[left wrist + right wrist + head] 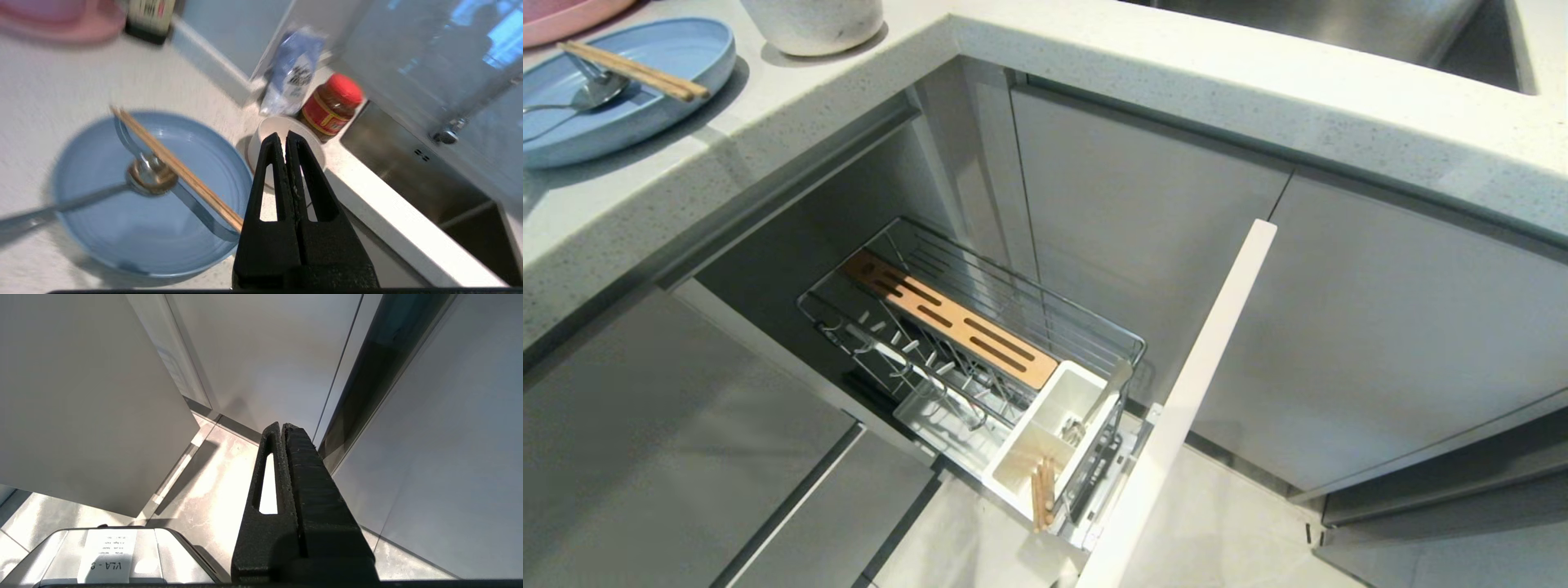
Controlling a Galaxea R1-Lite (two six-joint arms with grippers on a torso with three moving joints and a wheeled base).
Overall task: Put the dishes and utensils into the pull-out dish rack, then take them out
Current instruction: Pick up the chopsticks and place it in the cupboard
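We see a speckled pale countertop (866, 90) wrapping the corner above the grey cabinets. On it rests a pale-blue plate (666, 49), and just beside that an off-white bowl (813, 23) and the edge of a pink plate (564, 16). Farther back on the countertop, near the sink (412, 163), stand a red-lidded jar (333, 104), a blue-and-white packet (292, 75) and a dark bottle (149, 18).

Chrome wire rack (1013, 302), tan wooden strip (952, 320) (slotted), speckled stone countertop (1258, 90).
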